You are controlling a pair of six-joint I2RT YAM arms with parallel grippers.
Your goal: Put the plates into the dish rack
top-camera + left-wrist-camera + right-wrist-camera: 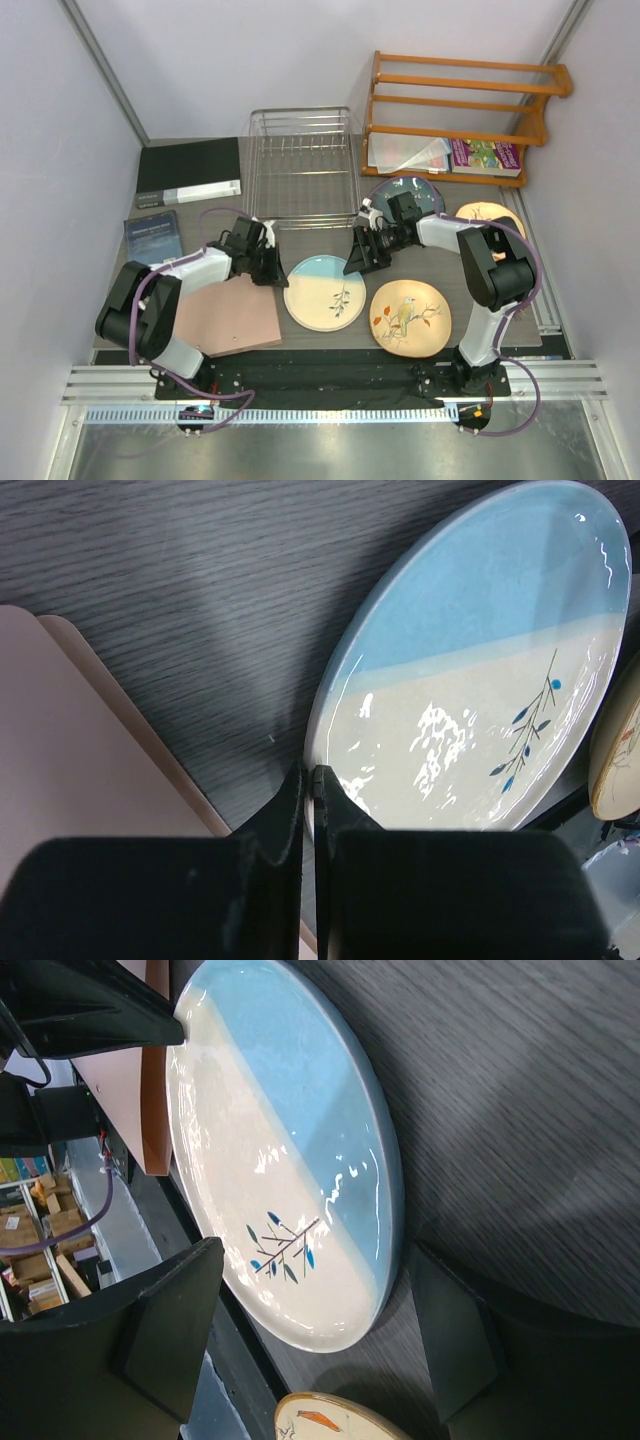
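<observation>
The cream-and-light-blue plate (325,292) lies flat on the dark table between both arms; it also shows in the left wrist view (470,680) and the right wrist view (290,1150). My left gripper (277,268) (310,772) is shut at the plate's left rim. My right gripper (357,258) (315,1260) is open, low at the plate's upper right edge, one finger on each side of the rim. The yellow-orange bird plate (410,318) lies to the right. The dark teal plate (430,190) and the orange branch plate (490,215) lie behind my right arm. The wire dish rack (300,165) stands empty at the back.
A pink board (225,318) lies left of the plate, under my left arm. A black binder (188,170) and a blue book (153,237) lie at the back left. An orange wooden shelf (460,100) with books (485,155) stands at the back right.
</observation>
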